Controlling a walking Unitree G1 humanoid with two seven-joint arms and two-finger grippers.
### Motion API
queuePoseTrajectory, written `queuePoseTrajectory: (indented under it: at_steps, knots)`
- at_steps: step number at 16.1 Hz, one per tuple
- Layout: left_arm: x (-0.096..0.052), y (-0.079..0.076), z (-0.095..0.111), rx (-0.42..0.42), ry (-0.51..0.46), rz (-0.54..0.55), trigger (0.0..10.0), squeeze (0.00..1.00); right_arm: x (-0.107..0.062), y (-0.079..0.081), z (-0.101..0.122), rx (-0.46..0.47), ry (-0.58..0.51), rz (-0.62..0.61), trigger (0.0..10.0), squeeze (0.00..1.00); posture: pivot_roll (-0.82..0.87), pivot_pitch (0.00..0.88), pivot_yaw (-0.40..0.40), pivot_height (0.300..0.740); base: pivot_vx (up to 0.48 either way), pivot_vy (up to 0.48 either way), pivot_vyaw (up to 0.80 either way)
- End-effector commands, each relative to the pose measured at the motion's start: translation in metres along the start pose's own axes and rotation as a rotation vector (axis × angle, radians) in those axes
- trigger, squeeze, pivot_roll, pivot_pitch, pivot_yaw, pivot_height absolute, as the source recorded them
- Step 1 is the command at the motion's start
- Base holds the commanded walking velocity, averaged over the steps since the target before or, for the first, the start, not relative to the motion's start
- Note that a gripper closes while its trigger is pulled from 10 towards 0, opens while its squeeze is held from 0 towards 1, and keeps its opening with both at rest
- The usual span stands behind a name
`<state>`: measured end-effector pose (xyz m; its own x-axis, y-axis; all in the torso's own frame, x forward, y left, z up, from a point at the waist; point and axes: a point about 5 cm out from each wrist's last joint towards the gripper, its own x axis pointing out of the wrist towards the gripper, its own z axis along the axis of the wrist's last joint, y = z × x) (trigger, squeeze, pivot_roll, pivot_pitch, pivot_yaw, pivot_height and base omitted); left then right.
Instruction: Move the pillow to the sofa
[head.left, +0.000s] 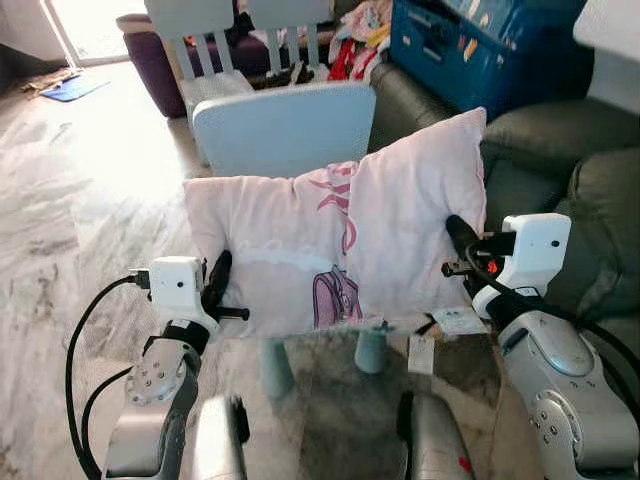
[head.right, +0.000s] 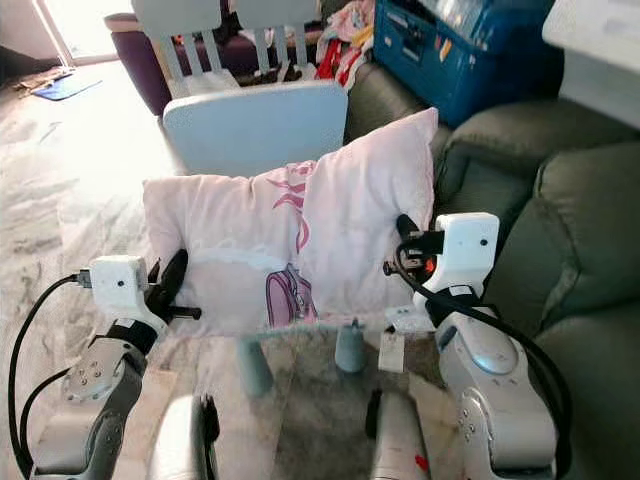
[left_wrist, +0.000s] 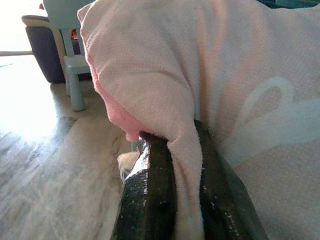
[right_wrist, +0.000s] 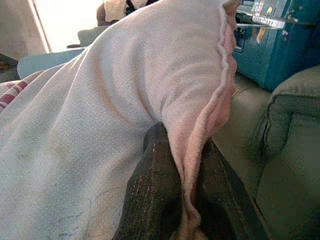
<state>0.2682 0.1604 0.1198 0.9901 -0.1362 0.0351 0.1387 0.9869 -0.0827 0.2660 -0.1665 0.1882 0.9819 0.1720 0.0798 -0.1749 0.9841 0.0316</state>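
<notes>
A pale pink pillow with a pink print hangs in the air between my two arms, folded in the middle. My left gripper is shut on the pillow's left edge; its black fingers pinch the pink cloth. My right gripper is shut on the pillow's right edge, whose seam runs between the fingers. The dark green sofa lies to the right, close beside the right arm, with its cushion just past the pillow.
A light blue child's chair stands right behind the pillow, with white chairs beyond it. A blue crate and a heap of clothes sit on the sofa's far end. Marble floor spreads to the left.
</notes>
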Motion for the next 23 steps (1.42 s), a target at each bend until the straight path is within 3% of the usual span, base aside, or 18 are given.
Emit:
queuePoseTrajectory:
  at_steps: [1, 12, 20, 23]
  knots:
    - [0.002, 0.0, 0.003, 0.02, -0.012, -0.01, 10.0, 0.0, 0.0, 0.004, 0.01, -0.002, -0.038, 0.013, 10.0, 0.0, -0.22, 0.0, 0.038, 0.602, 0.0, 0.0, 0.0]
    - [0.01, -0.005, 0.005, 0.024, -0.023, -0.05, 10.0, 0.0, 0.0, 0.004, 0.01, 0.002, -0.034, 0.017, 10.0, 0.0, -0.22, 0.0, 0.04, 0.737, 0.0, 0.0, 0.0]
    - [0.011, -0.005, -0.001, 0.029, 0.014, -0.014, 10.0, 0.0, 0.0, 0.006, 0.012, 0.01, -0.036, 0.024, 10.0, 0.0, -0.23, 0.0, 0.038, 0.74, 0.0, 0.0, 0.0]
    - [0.011, -0.006, -0.002, 0.078, 0.04, 0.001, 10.0, 0.0, -0.001, 0.006, 0.013, 0.014, -0.033, 0.027, 10.0, 0.0, -0.23, 0.0, 0.035, 0.74, 0.0, 0.0, 0.0]
